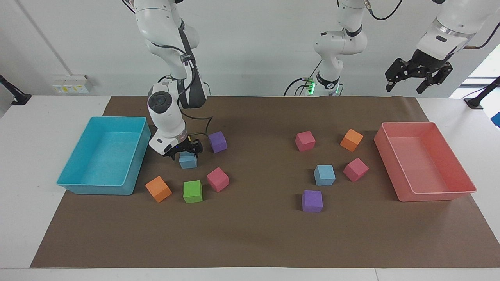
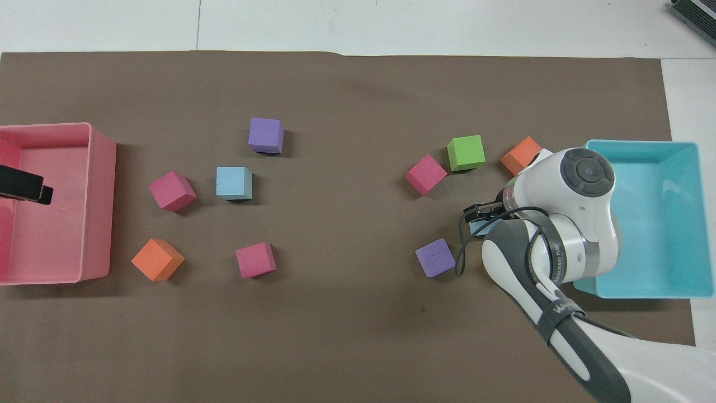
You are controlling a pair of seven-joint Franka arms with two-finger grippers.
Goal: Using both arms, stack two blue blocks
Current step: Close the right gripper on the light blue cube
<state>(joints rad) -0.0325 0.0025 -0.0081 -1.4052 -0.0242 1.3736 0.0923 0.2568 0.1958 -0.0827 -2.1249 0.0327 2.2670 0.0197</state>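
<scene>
One blue block [image 1: 188, 161] lies on the brown mat beside the turquoise tray [image 1: 78, 184]. My right gripper [image 1: 184, 153] is down at its top, open, with a finger on either side of it. In the overhead view the right arm covers all but a sliver of this block [image 2: 477, 227]. The second blue block [image 1: 324, 175] [image 2: 234, 183] lies free toward the left arm's end, between a pink cube [image 1: 355, 169] and a purple cube [image 1: 312, 201]. My left gripper [image 1: 418, 78] waits high up, open and holding nothing, over the pink tray [image 1: 433, 196].
Around the right gripper lie a purple cube [image 1: 217, 141], a pink cube [image 1: 217, 179], a green cube [image 1: 192, 191] and an orange cube [image 1: 158, 189]. Another pink cube [image 1: 305, 140] and an orange cube [image 1: 351, 139] lie nearer to the robots than the second blue block.
</scene>
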